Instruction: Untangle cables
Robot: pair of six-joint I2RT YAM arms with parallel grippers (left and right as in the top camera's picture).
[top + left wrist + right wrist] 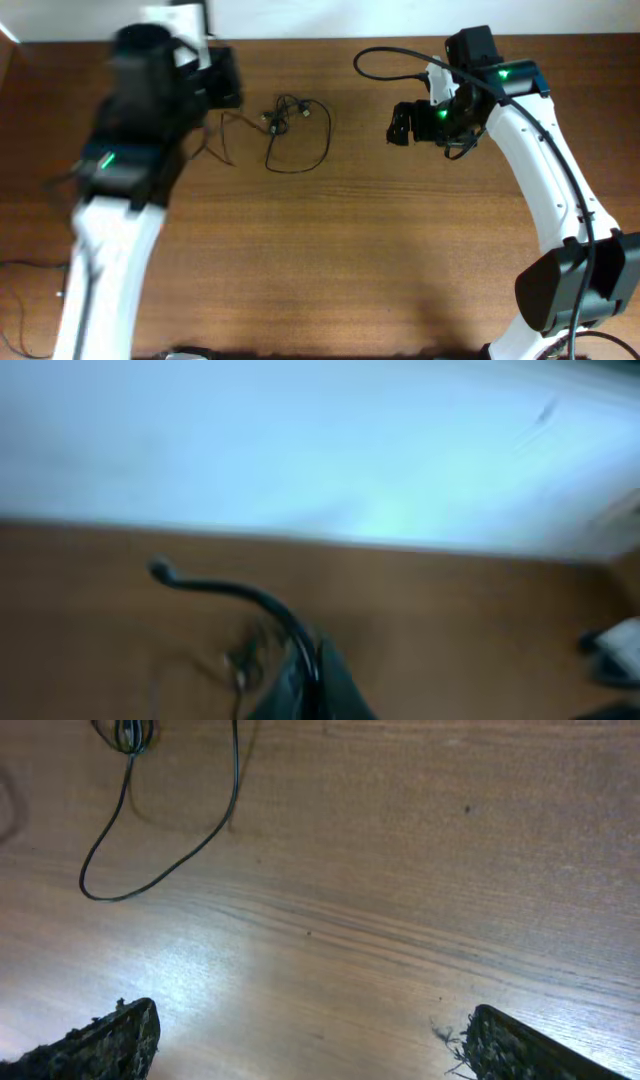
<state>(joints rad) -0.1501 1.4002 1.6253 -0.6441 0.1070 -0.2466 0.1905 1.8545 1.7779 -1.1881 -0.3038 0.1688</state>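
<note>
Lying near the tabletop's (350, 250) far edge, left of middle: cables (297, 135), loosely looped. Left gripper (310, 680): jaws together, pinching one strand. Right gripper (310, 1035): jaws wide apart, empty.

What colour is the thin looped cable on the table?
Black: the thin looped cable shows clearest in the right wrist view.

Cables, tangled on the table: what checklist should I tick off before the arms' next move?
1. Cables untangled: not ok, small knot at one end of a loose loop.
2. Left jaws shut: ok.
3. Left jaws gripping a cable: cannot tell, wrist view blurred.
4. Right jaws open, empty, over bare table: ok.
5. Right jaws apart from the cables: ok.
</note>
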